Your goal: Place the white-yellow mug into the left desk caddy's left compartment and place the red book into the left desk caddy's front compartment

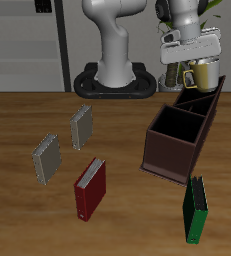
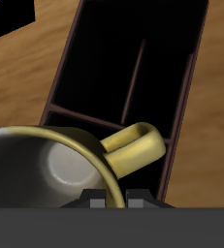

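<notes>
The jaws are closed on the white-yellow mug (image 1: 199, 72), gripping it at the rim; the gripper (image 1: 190, 55) holds it up in the air over the back end of the left desk caddy (image 1: 180, 140). In the wrist view the mug (image 2: 55, 170) fills the near field, its yellow handle (image 2: 135, 147) sticking out sideways over the caddy (image 2: 123, 77) below, whose thin divider separates the two narrow sections.

Taking the caddy as landmark: the mug hangs above its far, narrow end, clear of the walls and not yet inside anything. The front compartment (image 1: 172, 135), the big square section, lies at the caddy's end nearer the surface's front edge and holds nothing. The left compartment (image 2: 167, 102), as I judge it, is the narrow section directly beneath the handle. So the coming move looks like a nearly straight descent, with a small shift to centre the mug's body over that section; the handle looks likely to catch a wall or the divider unless it lies along the section's length.

The red book (image 1: 90, 189) stands upright on the surface (image 1: 17, 120), well apart from the caddy, untouched. A green book (image 1: 196, 210) stands just beyond the caddy's front end, and two grey books (image 1: 65, 142) lie past the red one.
</notes>
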